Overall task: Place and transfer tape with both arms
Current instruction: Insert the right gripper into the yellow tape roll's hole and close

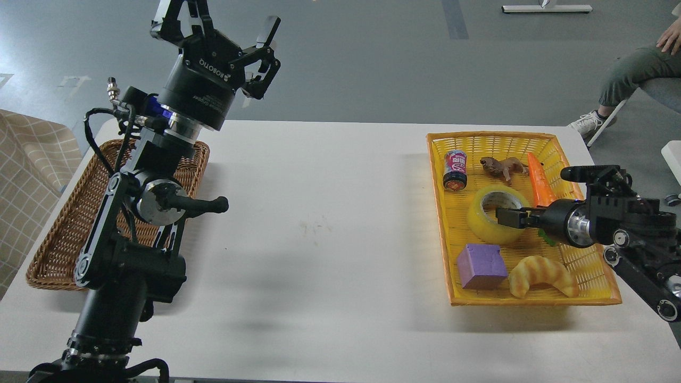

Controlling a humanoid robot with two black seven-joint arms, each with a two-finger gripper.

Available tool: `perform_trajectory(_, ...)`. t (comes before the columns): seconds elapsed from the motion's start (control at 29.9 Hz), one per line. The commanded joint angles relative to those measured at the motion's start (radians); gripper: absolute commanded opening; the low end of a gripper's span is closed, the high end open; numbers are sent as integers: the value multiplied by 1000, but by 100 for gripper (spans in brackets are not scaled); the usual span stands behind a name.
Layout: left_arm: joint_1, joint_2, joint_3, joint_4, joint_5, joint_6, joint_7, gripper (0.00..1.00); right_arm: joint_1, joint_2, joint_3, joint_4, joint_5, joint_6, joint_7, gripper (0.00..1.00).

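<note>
Black arms (133,223) (silver joint caps)

A white worktop (330,223) stands on a smooth grey floor (372,58) marked with a darker stripe, with a beige checked cushion (26,159) at its left edge, a white furniture foot (546,8) far behind, and a seated person's leg (628,74) at upper right.

A yellow plastic basket (582,276) holds the translucent yellow tape (487,222) with a pale grey-white core. Inside that basket also lie a purple block (481,266), a golden-tan croissant (542,274), an orange carrot (540,183), a brown animal figure (503,167) and a pink-labelled can (455,169). Well left of the basket sits a brown wicker tray (58,239) on the white table (319,229).
</note>
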Motion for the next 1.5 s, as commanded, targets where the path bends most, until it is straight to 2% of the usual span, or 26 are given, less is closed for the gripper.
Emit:
perform_trajectory(0.0, 6, 0, 1, 0, 0, 7, 0, 98, 5, 8, 1, -1, 0, -2, 0, 96)
perform_trajectory(0.17, 4, 0, 0, 0, 0, 7, 0, 98, 6, 11, 1, 0, 0, -23, 5, 87)
perform_trajectory(0.54, 6, 0, 1, 2, 0, 7, 0, 98, -26, 11, 1, 3, 1, -103, 12, 54)
perform_trajectory(0.77, 6, 0, 1, 2, 0, 18, 0, 98, -32, 8, 3, 14, 3, -105, 12, 51)
perform_trajectory(0.8, 6, 0, 1, 2, 0, 18, 0, 98, -32, 7, 3, 14, 3, -105, 12, 45)
perform_trajectory(0.87, 6, 0, 1, 2, 0, 18, 0, 98, -30, 2, 3, 16, 1, -103, 12, 39)
perform_trajectory(0.9, 6, 0, 1, 2, 0, 18, 0, 98, -30, 2, 3, 16, 1, -102, 12, 31)
perform_trajectory(0.97, 6, 0, 0, 2, 0, 18, 0, 98, -29, -1, 3, 16, 1, -100, 12, 28)
perform_trajectory(1.14, 6, 0, 0, 3, 0, 18, 0, 98, -27, -36, 3, 29, 4, -94, 17, 26)
perform_trajectory(1.37, 6, 0, 1, 5, 0, 19, 0, 98, -30, -64, 6, 39, 4, -94, 58, 17)
perform_trajectory(1.47, 6, 0, 1, 5, 0, 19, 0, 98, -33, -64, 9, 43, 4, -94, 61, 17)
